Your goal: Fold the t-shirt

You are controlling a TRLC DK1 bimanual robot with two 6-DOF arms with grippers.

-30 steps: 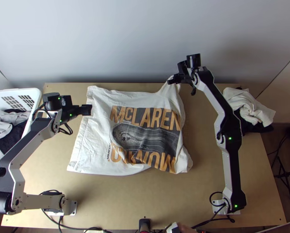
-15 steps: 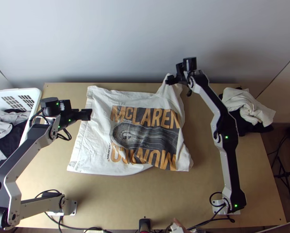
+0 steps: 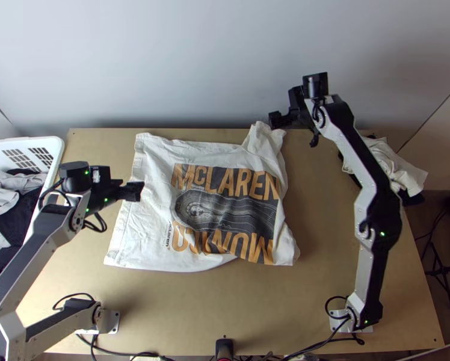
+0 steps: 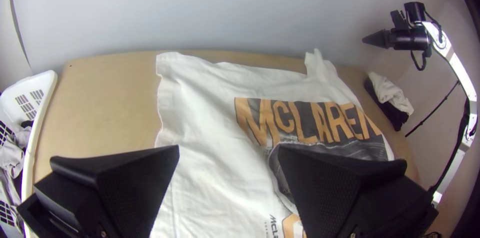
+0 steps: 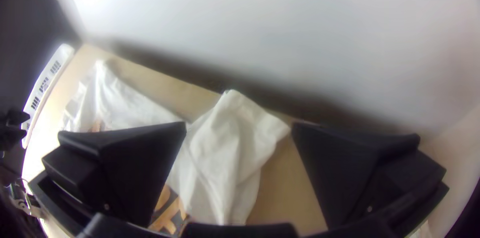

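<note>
From my seat I see the shirt (image 3: 189, 153) spread on the light wooden table (image 3: 255, 301), soft white cotton with shallow ripples. Its print (image 3: 225, 207) is a dark panel bearing blocky orange letters around a grey oval of fine, nested lines. A long seam runs down the shirt's basket side, fairly straight, while the far corner on the other side puckers up into a crumpled, blunt peak (image 3: 260, 133). The near edge bows a little, with creases through the lower letters.

My left gripper (image 3: 142, 191) hangs over that seamed side. In its wrist view its two flat, finely textured black jaws stand wide apart, the cloth beneath them and nothing pinched. My right gripper (image 3: 272, 120) is by the peak at the table's far edge. Its own wrist view shows the jaws well apart too, with the wrinkled corner in the gap and neither side clamped on it.

Off to the left I have the basket (image 3: 59, 150), smooth white plastic with a slotted wall, holding limp grey and black cloth (image 3: 2, 201). At the right lies a rumpled pile (image 3: 405, 171), off-white folds over black fabric, partly behind the silver-and-black right arm (image 3: 378, 222). A plain pale wall (image 3: 195, 60) stands beyond the table.
</note>
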